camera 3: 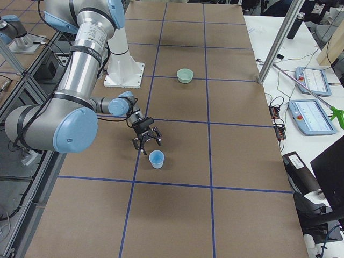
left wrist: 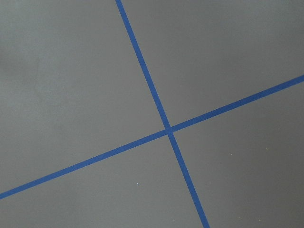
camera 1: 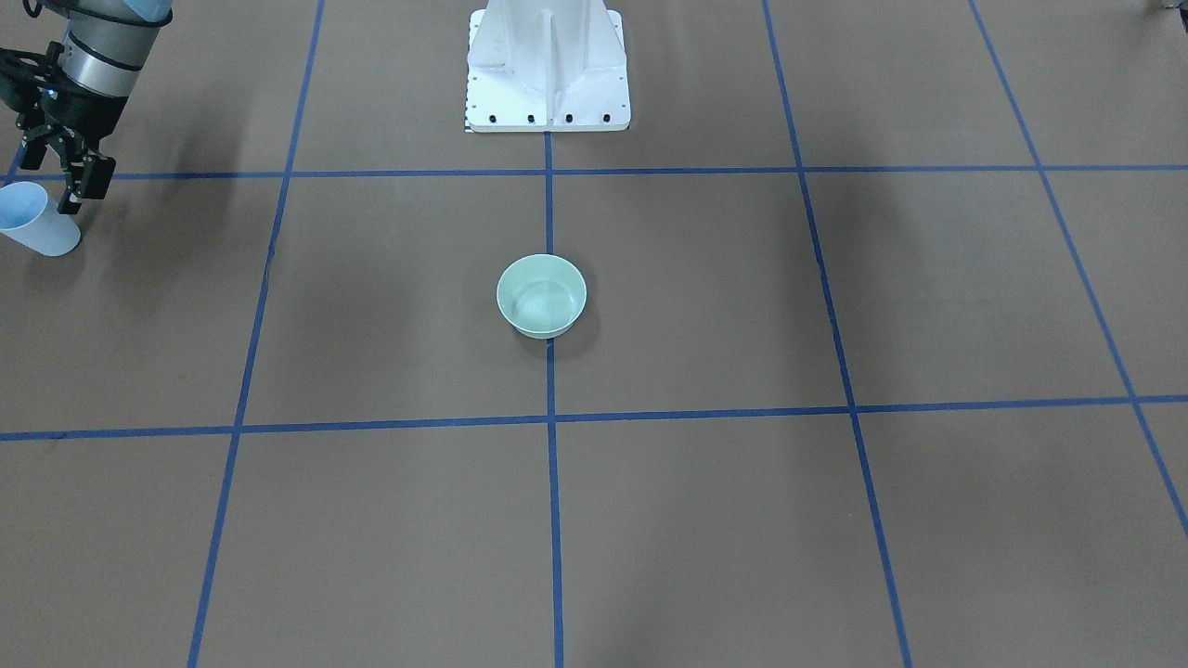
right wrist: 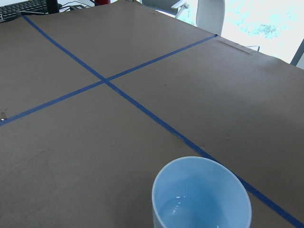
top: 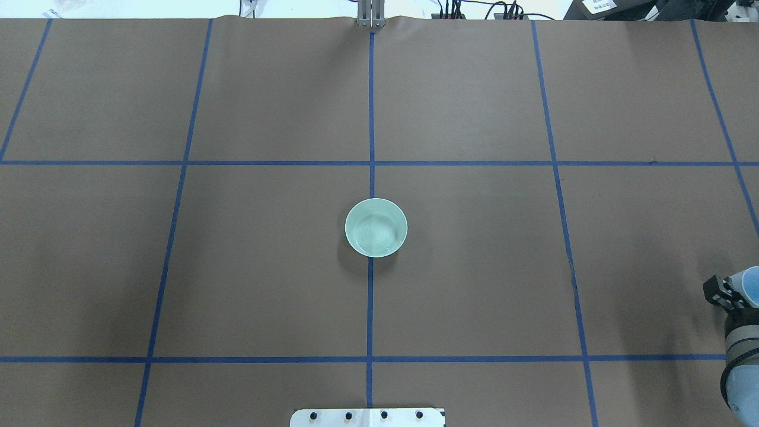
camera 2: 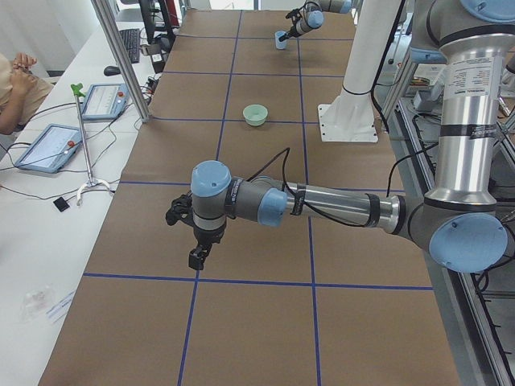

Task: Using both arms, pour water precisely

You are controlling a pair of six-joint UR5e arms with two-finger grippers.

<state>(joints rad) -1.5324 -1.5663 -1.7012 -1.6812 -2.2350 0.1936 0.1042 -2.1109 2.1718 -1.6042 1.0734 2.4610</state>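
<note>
A light-blue cup (right wrist: pixel 201 197) with water in it stands upright near the table's right end. My right gripper (camera 1: pixel 51 184) hangs open just behind the cup (camera 1: pixel 37 220), fingers spread and apart from it; the side view shows the same gripper (camera 3: pixel 148 144) and cup (camera 3: pixel 156 159). A pale-green bowl (top: pixel 376 227) sits at the table's centre on a tape line. My left gripper (camera 2: pixel 197 256) shows only in the left side view, low over bare table at the other end, and I cannot tell its state. The left wrist view holds only paper and tape.
The white pedestal (camera 1: pixel 548 74) stands at the robot's edge behind the bowl. Blue tape lines (top: pixel 370 308) grid the brown table cover. A side desk with tablets (camera 2: pixel 48 145), a metal post (camera 2: pixel 121 56) and a seated person's arm (camera 2: pixel 16 80) runs along the far edge.
</note>
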